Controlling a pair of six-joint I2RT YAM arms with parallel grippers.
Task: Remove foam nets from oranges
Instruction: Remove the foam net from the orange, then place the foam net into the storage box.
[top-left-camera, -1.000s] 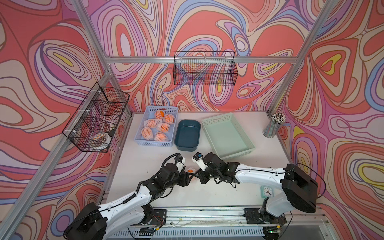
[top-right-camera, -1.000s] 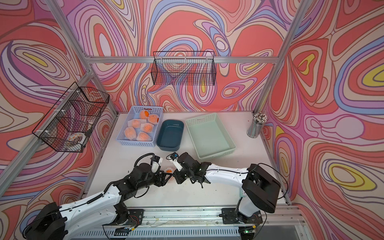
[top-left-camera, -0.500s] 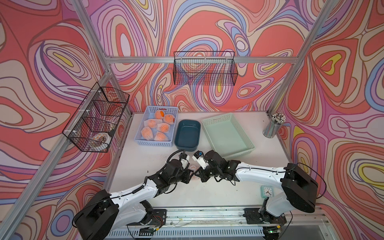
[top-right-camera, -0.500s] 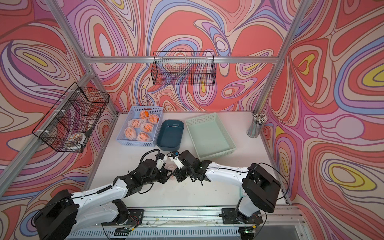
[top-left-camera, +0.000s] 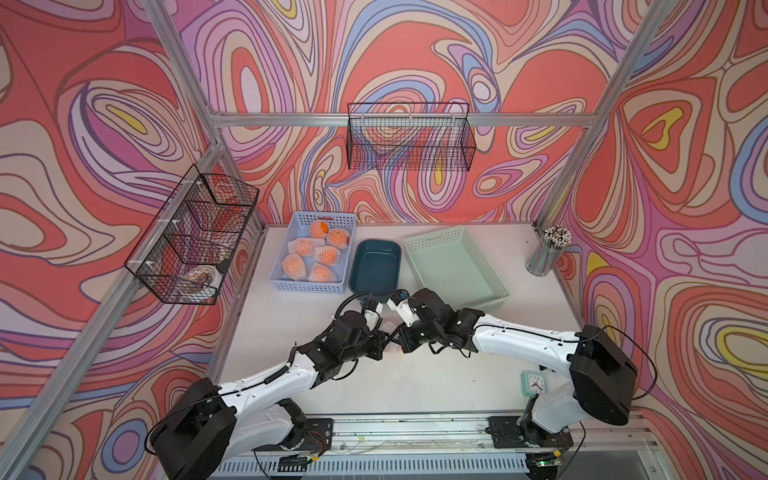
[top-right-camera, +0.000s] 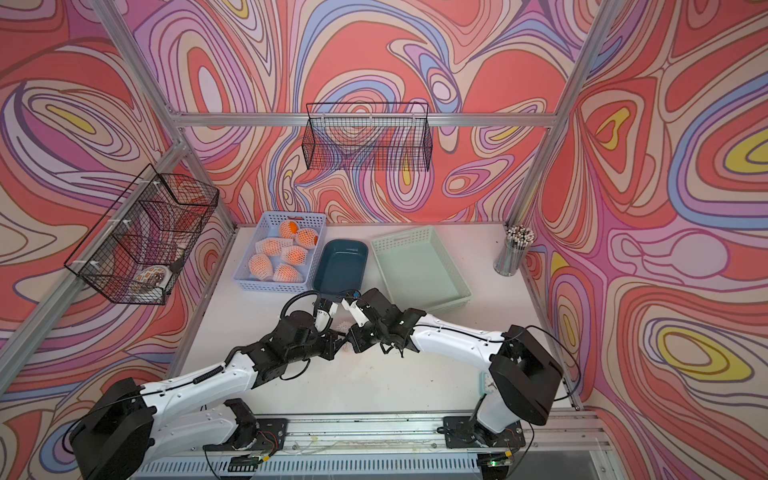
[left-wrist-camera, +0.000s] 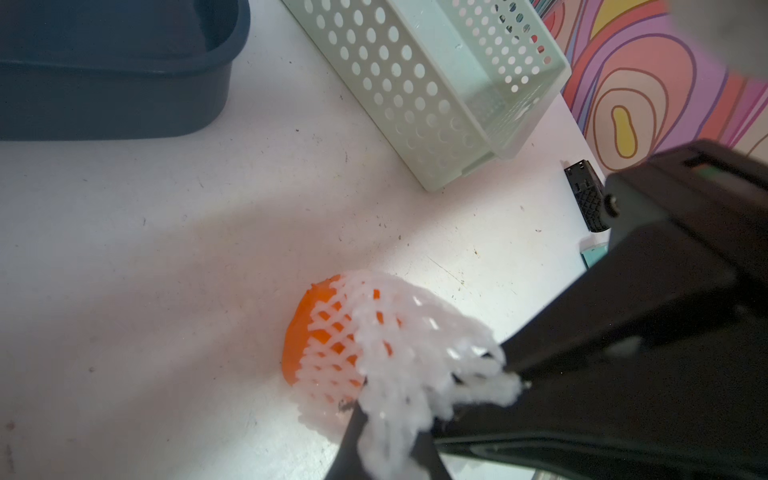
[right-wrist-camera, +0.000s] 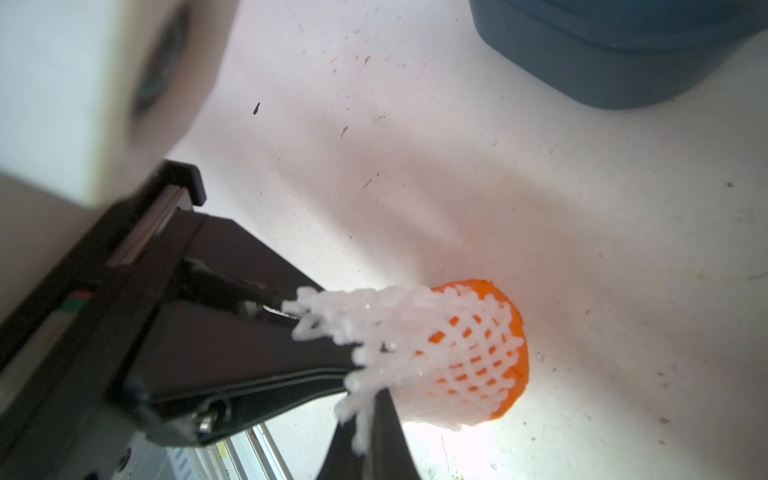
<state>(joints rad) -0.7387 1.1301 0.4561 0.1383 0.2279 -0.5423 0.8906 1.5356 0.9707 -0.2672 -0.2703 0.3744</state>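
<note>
Barely started tbh. One orange (left-wrist-camera: 301, 332) sits on the table (top-left-camera: 291, 332), centre of both top views, with its net (left-wrist-camera: 399, 332) still over most of it. The left gripper (right-wrist-camera: 299, 322) is clamped on the net's loose end, and the right gripper (left-wrist-camera: 505, 372) looks pinched on it too. Six netted oranges (top-left-camera: 326, 254) wait in the basket (top-left-camera: 291, 286), upper left of the table. Nothing in the tub (top-left-camera: 376, 266) or tray (top-left-camera: 453, 262).

The foam net (left-wrist-camera: 399, 332) is diamond-meshed white, the orange (left-wrist-camera: 297, 336) bright orange. The tub (top-left-camera: 376, 266) is dark teal, the tray (top-left-camera: 453, 266) mint, the basket (top-left-camera: 307, 286) lavender, the walls (top-left-camera: 415, 54) swirled red-purple.
</note>
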